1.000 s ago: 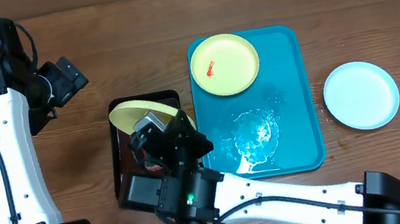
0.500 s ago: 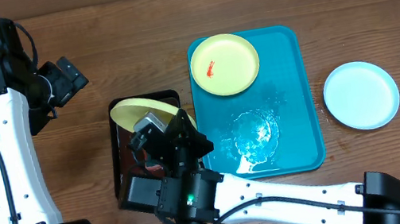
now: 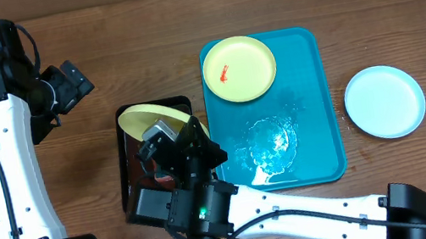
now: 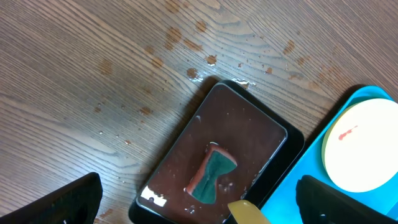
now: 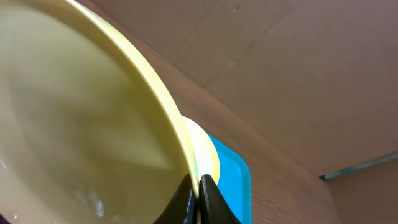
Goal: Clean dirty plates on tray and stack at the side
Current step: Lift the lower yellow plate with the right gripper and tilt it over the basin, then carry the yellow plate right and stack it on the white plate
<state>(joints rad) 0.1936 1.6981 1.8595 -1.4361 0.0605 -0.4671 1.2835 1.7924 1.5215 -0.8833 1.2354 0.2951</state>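
My right gripper is shut on the rim of a pale yellow-green plate and holds it tilted over the dark brown tray. In the right wrist view the plate fills the left half of the frame, its rim pinched between the fingertips. A second yellow-green plate with a red smear lies at the far left of the turquoise tray. A pale blue-white plate lies on the table right of the tray. My left gripper is open and empty, high above the table, left of the brown tray.
A green-and-orange sponge lies in the wet brown tray. A puddle of water sits on the turquoise tray's near half. Small drops spot the wood beyond the brown tray.
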